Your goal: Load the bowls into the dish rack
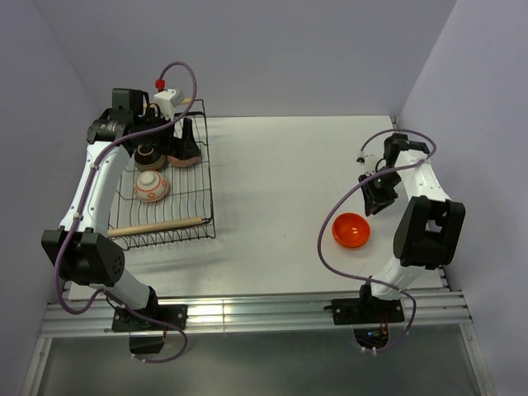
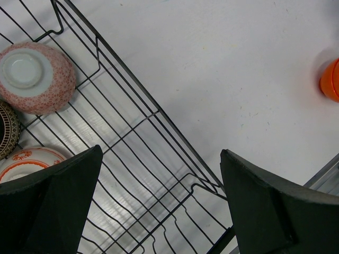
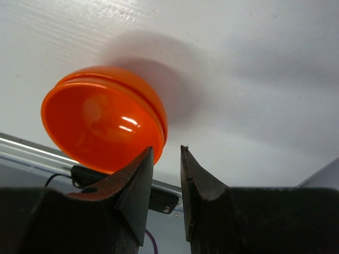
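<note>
The black wire dish rack (image 1: 202, 177) stands at the left with a wooden rod handle (image 1: 157, 226) at its near end. It holds a tan-brown bowl (image 1: 149, 156), a pinkish bowl (image 1: 185, 158) and a red-and-white bowl (image 1: 152, 187). My left gripper (image 1: 183, 128) hovers over the rack's far end, open wide and empty (image 2: 161, 153). In the left wrist view the pinkish bowl (image 2: 35, 77) lies bottom up and the red-and-white bowl (image 2: 29, 161) lies below it. The orange bowl (image 1: 351, 230) sits on the table at the right. My right gripper (image 3: 166, 149) hangs just behind it, jaws a narrow gap apart and empty; the bowl (image 3: 100, 124) is left of the fingers.
The white table (image 1: 280, 206) ends in an aluminium rail (image 1: 264, 313) at the near edge. Purple walls close in the far and side edges. Purple cables loop off both arms. The rack's right wire edge (image 2: 159, 114) runs diagonally under my left gripper.
</note>
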You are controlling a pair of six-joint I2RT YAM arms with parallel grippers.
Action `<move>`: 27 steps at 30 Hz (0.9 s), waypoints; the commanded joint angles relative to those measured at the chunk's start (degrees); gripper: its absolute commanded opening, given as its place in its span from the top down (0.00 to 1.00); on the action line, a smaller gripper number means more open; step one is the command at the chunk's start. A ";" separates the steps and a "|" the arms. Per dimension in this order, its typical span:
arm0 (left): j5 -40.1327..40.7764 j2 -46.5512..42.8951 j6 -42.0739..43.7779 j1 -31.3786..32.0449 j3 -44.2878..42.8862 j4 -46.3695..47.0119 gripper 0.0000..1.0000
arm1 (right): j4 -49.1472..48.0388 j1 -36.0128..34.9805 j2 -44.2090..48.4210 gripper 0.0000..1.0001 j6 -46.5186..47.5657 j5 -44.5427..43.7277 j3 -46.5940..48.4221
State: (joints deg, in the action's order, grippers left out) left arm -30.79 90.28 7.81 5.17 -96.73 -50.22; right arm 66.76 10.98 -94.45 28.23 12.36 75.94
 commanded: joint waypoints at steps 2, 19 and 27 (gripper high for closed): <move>-1.91 -1.60 -0.52 0.19 0.49 1.96 0.00 | 3.56 -0.17 1.38 0.65 0.78 2.14 -1.57; -2.79 -0.46 -0.43 0.19 0.40 0.91 0.00 | -2.51 -2.28 -0.64 0.66 -1.07 -1.63 -6.77; -2.53 -0.63 -0.17 0.19 0.58 0.73 0.00 | -3.30 -2.46 -0.73 0.68 -0.72 -2.08 -7.12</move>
State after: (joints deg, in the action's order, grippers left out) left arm -31.77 90.30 7.70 5.17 -95.98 -50.28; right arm 64.47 8.86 -95.11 27.73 10.98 68.95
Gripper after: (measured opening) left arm 0.995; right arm 0.323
